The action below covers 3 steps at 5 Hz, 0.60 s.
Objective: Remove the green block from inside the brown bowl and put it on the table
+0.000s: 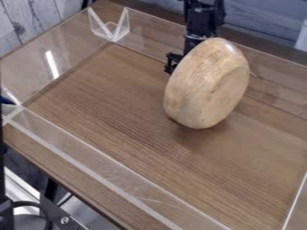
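Note:
The brown bowl (206, 83) is tipped up on its edge above the table (108, 108), with its rounded underside facing the camera. My gripper (178, 60) comes down from the top, behind the bowl's upper left rim, and is shut on that rim. A dark fingertip (171, 63) shows just left of the bowl. The bowl's inside faces away, so the green block is hidden.
Clear acrylic walls (72, 148) edge the tabletop at the front, left and back. A small clear acrylic stand (110, 25) sits at the back left corner. Bare wood lies left of and in front of the bowl.

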### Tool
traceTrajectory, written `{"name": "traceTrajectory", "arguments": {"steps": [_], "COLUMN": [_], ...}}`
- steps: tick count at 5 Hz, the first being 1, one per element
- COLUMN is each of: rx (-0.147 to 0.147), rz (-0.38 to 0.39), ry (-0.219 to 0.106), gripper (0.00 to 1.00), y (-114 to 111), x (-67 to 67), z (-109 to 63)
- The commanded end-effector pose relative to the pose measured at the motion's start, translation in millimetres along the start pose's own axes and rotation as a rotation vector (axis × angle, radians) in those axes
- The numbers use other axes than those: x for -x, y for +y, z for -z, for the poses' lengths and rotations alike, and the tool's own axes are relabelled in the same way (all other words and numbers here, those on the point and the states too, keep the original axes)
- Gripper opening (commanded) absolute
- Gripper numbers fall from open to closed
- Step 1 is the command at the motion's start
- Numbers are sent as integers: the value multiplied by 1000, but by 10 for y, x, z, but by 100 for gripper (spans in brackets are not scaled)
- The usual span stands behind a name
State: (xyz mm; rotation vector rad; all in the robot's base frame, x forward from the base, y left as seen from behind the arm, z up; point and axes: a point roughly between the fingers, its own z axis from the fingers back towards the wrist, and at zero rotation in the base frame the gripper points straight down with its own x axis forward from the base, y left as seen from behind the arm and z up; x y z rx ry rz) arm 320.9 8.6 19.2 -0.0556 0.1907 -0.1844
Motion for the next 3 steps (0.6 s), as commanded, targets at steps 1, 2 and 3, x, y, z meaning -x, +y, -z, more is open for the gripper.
{"name": "traceTrajectory", "arguments": {"steps": [1,2,3], "rx": [-1,1,3], "rz": [-12,-16,-20], "ry": [8,12,15], "gripper": [0,0,0], "y": [68,94,116], "x": [-12,-20,-24], "z": [35,28,31]}}
